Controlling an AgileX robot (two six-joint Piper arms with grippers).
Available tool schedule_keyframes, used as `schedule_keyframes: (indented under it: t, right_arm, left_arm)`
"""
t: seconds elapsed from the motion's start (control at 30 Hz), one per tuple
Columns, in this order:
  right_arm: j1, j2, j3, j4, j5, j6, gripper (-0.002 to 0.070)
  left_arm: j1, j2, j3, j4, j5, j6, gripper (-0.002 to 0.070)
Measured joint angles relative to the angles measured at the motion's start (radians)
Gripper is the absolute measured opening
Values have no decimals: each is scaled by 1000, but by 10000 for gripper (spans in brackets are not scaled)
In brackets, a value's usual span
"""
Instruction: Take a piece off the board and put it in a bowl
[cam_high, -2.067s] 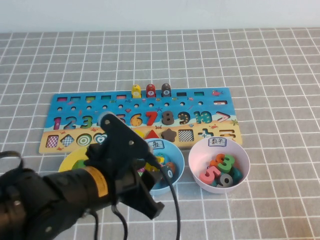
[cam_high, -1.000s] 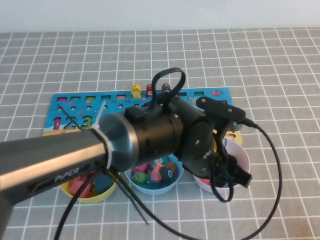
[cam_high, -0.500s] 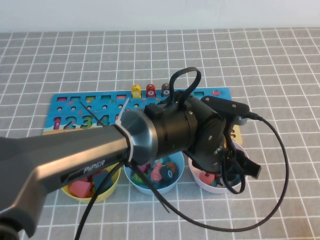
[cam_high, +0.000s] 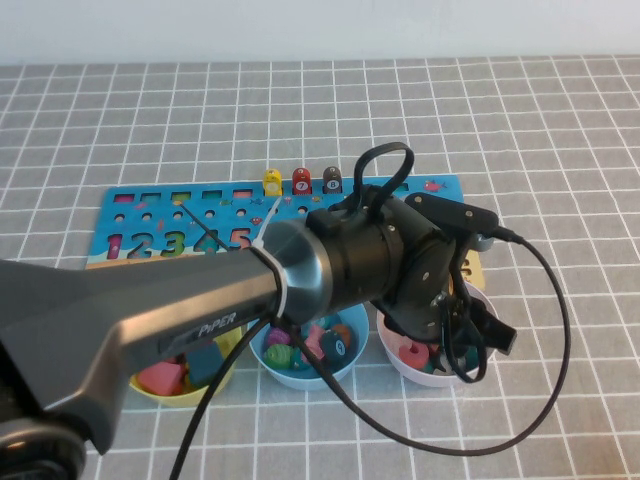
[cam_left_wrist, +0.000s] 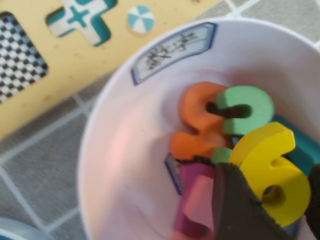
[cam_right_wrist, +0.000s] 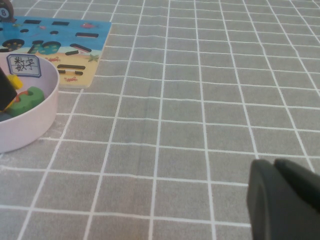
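My left gripper (cam_left_wrist: 275, 200) is shut on the piece (cam_left_wrist: 272, 172), a chunky yellow 6, with a dark finger on each side of it. It hangs inside the pale pink bowl (cam_left_wrist: 100, 150), just above orange, green and pink numbers lying there. In the high view the left arm covers the middle of the board (cam_high: 150, 215), and its gripper (cam_high: 470, 340) sits over the pink bowl (cam_high: 397, 358). My right gripper (cam_right_wrist: 272, 165) is shut and empty, low over the cloth to the right of the bowl (cam_right_wrist: 30, 125).
A light blue bowl (cam_high: 300, 365) and a yellow bowl (cam_high: 180, 385), both holding pieces, stand left of the pink one along the board's near edge. Three small pegs (cam_high: 301, 181) stand at the board's far edge. Grey checked cloth (cam_right_wrist: 200, 100) stretches out to the right.
Over the last second the left arm swung right and settled lower over the pink bowl, still holding the yellow 6. The right gripper shows no change.
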Motion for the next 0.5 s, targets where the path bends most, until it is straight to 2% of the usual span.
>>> schedule_keyframes:
  t: [0.13,0.37,0.5]
  right_arm:
    - [0,0,0,0,0,0,-17]
    - [0,0,0,0,0,0,-17]
    - [0,0,0,0,0,0,-17]
  left_arm:
    - [1,0,-4,9,2,32,265]
    - [1,0,-6,8,2,37,444]
    - [1,0,-6,8,5,37,476]
